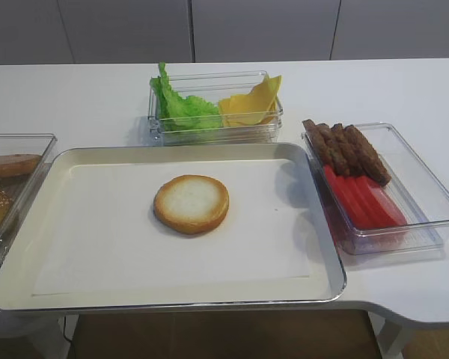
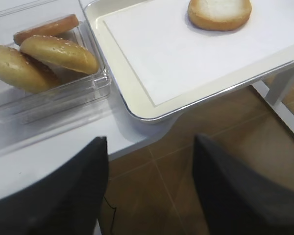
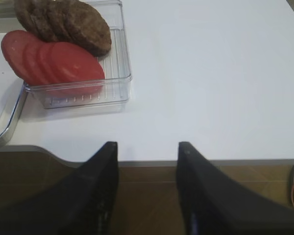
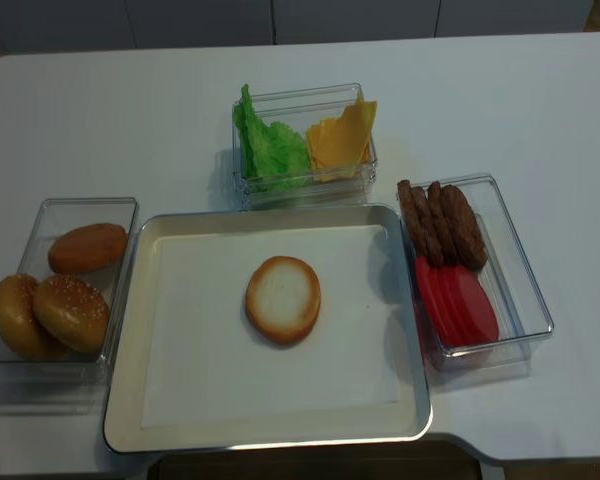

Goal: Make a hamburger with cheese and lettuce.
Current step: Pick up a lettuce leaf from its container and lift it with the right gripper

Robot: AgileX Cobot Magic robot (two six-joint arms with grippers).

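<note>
A white table [image 4: 540, 90] carries a metal tray [image 4: 120, 400] lined with white paper [image 4: 200, 370], a clear box [image 4: 120, 215] of sesame buns [image 4: 70, 310] on its left, and another clear box [image 4: 515, 260] of brown patties [image 4: 442, 222] and tomato slices [image 4: 458, 305] on its right.

2 plain bun halves [image 4: 283, 299], 1 tray [image 4: 130, 300], 3 clear bins [image 4: 525, 290], 2 sesame bun tops, 4 patties [image 4: 442, 222].

No text, label, brand, number or sign can be read on anything in these views.
</note>
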